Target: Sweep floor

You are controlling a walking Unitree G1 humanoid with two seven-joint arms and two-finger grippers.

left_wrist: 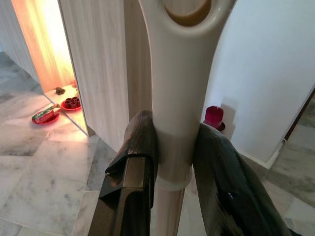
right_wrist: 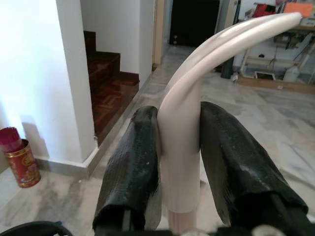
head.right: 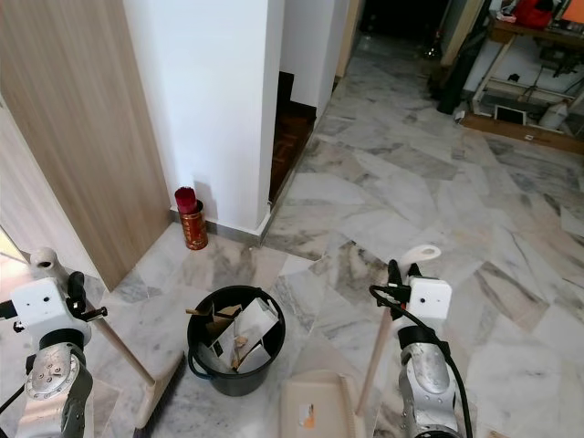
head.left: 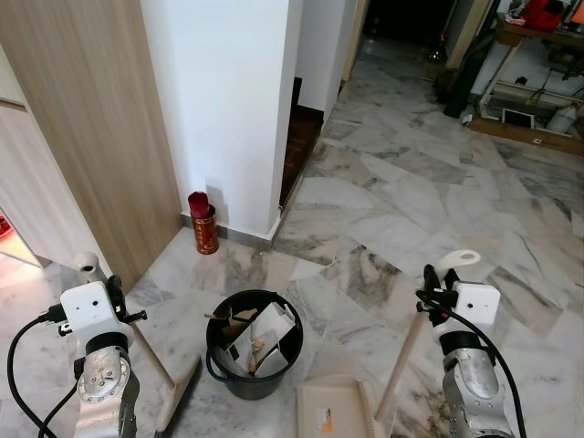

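My left gripper (left_wrist: 172, 142) is shut on the cream top of a broom handle (left_wrist: 179, 73). The handle slants down to the broom head (head.left: 178, 397), which rests on the marble floor just left of a black bin (head.left: 212, 351). My right gripper (right_wrist: 179, 132) is shut on the curved cream handle (right_wrist: 197, 78) of a beige dustpan (head.left: 333, 411). The pan lies flat on the floor to the right of the bin. Crumpled paper and cardboard scraps (head.left: 260, 338) sit inside the bin. In the head view, the left gripper (head.left: 117, 297) and right gripper (head.left: 429, 301) flank the bin.
A red and gold can (head.left: 203, 224) stands at the foot of a white pillar (head.left: 228, 109). A wood-panelled wall (head.left: 91, 128) is on the left, with dark wooden stairs (head.left: 297, 146) behind the pillar. Open marble floor (head.left: 429, 182) stretches ahead and right toward cluttered shelving (head.left: 538, 100).
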